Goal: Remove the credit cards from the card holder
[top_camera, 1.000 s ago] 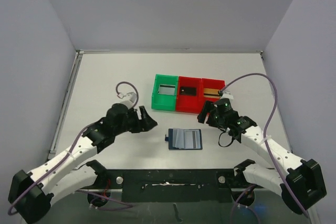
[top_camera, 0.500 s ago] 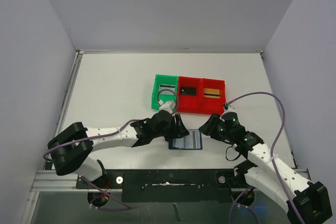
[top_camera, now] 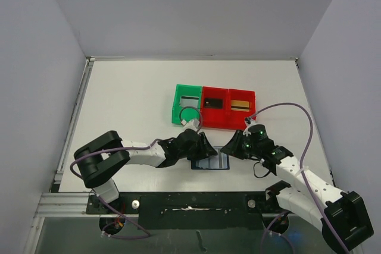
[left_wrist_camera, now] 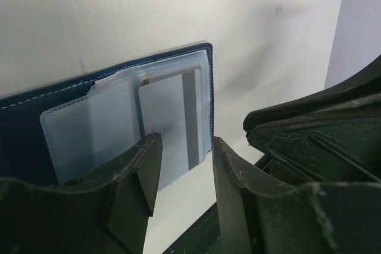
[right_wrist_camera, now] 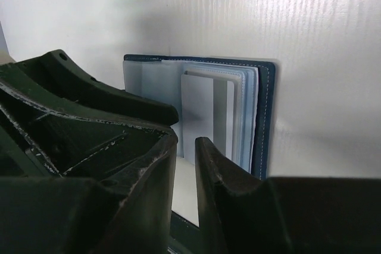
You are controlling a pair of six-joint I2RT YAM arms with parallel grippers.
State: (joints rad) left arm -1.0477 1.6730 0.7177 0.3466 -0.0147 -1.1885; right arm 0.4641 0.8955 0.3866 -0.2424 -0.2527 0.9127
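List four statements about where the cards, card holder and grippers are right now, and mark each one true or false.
1. The card holder lies open on the table. True.
2. The left gripper and the right gripper are both at the card holder, one on each side. True.
3. The gold-orange card is tucked inside the card holder. False: it lies in the right-hand red tray.
4. The left gripper holds the black card. False: that card lies in the middle red tray.

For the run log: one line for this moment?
card holder open, flat | left gripper open over it | right gripper open at its edge
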